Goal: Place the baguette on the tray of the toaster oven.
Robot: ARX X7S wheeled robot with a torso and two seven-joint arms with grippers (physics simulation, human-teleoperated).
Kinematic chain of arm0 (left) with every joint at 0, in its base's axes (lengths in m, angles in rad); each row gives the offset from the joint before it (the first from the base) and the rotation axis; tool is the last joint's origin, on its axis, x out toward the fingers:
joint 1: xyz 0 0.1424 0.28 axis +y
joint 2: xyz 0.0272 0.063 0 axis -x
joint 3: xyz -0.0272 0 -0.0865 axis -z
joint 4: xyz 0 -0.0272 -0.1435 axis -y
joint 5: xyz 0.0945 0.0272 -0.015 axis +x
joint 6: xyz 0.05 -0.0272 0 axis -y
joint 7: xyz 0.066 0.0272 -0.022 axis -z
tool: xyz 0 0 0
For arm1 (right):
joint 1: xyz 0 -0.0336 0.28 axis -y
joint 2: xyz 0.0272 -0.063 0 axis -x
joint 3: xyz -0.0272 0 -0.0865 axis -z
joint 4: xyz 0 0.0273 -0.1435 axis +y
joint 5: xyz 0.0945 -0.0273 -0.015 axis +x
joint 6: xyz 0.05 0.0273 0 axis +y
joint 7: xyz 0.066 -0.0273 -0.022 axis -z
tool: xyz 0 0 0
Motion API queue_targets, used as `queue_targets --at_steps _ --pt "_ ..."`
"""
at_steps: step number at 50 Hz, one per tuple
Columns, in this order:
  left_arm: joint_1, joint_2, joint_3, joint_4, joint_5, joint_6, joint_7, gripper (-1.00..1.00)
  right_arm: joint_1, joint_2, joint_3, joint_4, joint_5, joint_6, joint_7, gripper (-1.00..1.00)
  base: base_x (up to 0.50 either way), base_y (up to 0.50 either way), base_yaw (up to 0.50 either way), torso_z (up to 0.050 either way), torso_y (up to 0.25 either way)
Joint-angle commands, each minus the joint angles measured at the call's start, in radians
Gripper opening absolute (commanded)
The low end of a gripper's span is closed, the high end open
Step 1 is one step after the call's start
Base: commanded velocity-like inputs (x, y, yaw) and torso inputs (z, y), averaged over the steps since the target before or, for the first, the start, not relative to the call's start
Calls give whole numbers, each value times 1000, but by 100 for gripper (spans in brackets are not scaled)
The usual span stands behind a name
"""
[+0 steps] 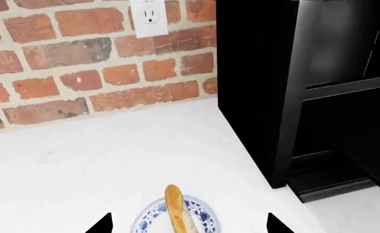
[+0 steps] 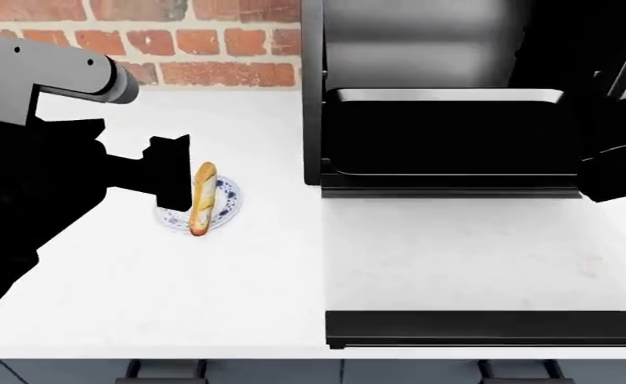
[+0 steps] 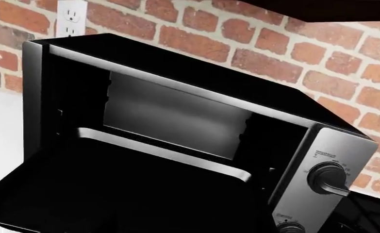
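We count one white table (image 2: 131, 296), one boxy silver and black toaster oven (image 3: 176, 121) standing open, one flat black metal tray (image 2: 440, 144) pulled out, one blue-patterned plate (image 2: 225, 204) and one golden-brown baguette (image 2: 201, 198) lying on it. We judge the pickup step: our left gripper (image 2: 172, 180) hangs wide open and empty well short of the loaf, and must straddle and close; the right gripper's state we cannot tell.

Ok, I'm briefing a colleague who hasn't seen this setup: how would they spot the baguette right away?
Start at the toaster oven against the brick wall, then look along the white counter on the robot's left to a small blue-patterned plate. The baguette lies across it, a slim golden-brown loaf, the only food in sight.
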Motion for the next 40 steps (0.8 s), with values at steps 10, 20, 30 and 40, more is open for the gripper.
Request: queue_targets --at_steps 10,20,30,40 --pt "17 -29 26 11 -15 27 -5 100 -47 50 23 -23 2 -29 -24 100 257 0 0 0 0" --pt "40 -28 27 21 15 33 24 100 -50 33 9 -22 -7 -28 -15 100 257 0 0 0 1" --pt "38 -29 39 14 31 38 44 100 -39 50 6 -27 22 -22 -9 100 248 0 0 0 0" --pt "20 -20 67 -14 70 33 72 100 -31 52 -4 -24 40 -20 4 100 88 0 0 0 1"
